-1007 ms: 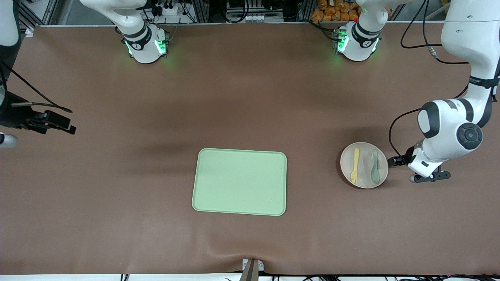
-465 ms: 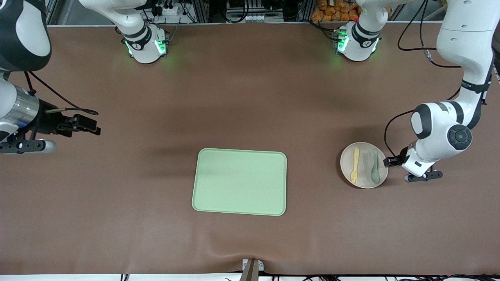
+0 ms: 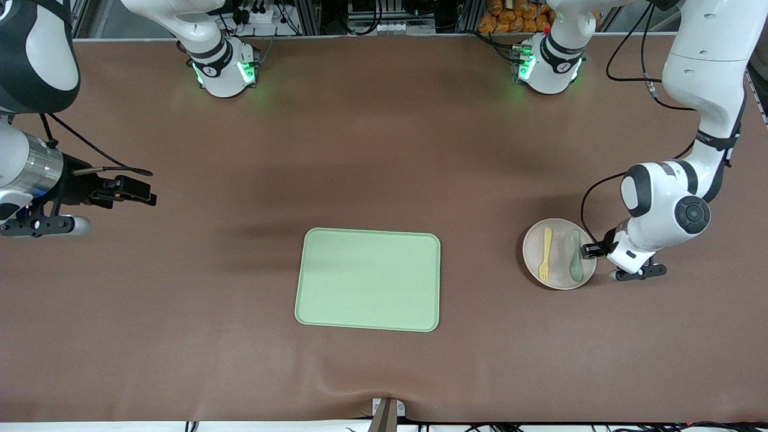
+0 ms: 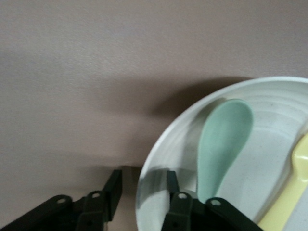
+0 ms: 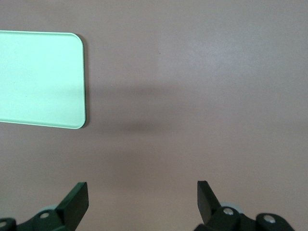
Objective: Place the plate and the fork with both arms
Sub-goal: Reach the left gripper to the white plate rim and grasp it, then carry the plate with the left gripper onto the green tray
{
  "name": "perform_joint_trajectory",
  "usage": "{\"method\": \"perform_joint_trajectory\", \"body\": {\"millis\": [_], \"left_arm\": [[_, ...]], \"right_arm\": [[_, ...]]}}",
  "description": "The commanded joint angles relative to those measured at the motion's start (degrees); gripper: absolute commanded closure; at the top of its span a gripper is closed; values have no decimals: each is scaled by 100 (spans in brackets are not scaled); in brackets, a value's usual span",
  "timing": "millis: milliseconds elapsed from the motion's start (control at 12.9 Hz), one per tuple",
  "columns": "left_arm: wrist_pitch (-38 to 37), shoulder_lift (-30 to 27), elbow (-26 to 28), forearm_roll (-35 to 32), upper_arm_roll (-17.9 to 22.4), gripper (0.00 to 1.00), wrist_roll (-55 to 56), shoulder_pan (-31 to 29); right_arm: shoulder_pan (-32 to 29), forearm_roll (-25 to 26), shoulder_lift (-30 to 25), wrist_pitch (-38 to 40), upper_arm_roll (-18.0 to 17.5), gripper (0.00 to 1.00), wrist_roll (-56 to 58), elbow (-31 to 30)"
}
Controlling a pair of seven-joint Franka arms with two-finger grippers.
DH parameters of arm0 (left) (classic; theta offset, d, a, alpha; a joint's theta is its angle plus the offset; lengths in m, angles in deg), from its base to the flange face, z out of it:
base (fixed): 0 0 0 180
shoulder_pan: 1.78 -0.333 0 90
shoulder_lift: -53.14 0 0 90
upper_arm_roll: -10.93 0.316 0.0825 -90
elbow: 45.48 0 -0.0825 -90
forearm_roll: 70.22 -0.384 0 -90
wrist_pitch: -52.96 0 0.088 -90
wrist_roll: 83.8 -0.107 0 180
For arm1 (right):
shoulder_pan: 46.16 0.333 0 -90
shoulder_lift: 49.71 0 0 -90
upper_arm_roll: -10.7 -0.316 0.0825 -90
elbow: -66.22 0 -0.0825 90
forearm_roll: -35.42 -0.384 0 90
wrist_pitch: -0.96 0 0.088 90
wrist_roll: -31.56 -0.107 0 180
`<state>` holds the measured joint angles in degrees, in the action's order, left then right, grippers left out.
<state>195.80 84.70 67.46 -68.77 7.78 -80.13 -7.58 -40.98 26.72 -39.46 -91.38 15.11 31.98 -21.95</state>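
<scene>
The pale plate lies on the brown table toward the left arm's end. On it lie the yellow fork and a grey-green spoon, side by side. My left gripper is low at the plate's edge on the spoon's side. In the left wrist view the left gripper straddles the rim of the plate, one finger inside by the spoon, one outside with a gap to the rim, so it is open. The fork shows at the edge. My right gripper hovers open and empty at the right arm's end.
A light green rectangular tray lies mid-table with nothing on it; its corner shows in the right wrist view. The arm bases stand along the table's edge farthest from the front camera. A small mount sits at the nearest edge.
The left gripper has slid toward the plate until its fingers straddle the rim, and they have narrowed. The right arm came in over its end of the table, then held still.
</scene>
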Motion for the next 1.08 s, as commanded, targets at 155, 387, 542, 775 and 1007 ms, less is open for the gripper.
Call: {"method": "perform_joint_trajectory", "body": {"millis": [155, 387, 542, 775, 1007], "left_arm": [[147, 9, -26, 118, -176, 100, 11, 9], [121, -219, -184, 118, -439, 100, 2, -18], [-2, -360, -447, 118, -720, 100, 46, -9], [-571, -352, -1236, 118, -1186, 100, 142, 43], [-1126, -195, -2019, 135, -1389, 100, 633, 341]], "right_arm": [[-44, -44, 4, 154, -2, 0, -17, 45], [-44, -44, 4, 181, 7, 0, -17, 45], [-52, -44, 4, 181, 7, 0, -17, 46], [-53, -44, 13, 181, 7, 0, -17, 46], [-61, -44, 21, 181, 7, 0, -8, 37]]}}
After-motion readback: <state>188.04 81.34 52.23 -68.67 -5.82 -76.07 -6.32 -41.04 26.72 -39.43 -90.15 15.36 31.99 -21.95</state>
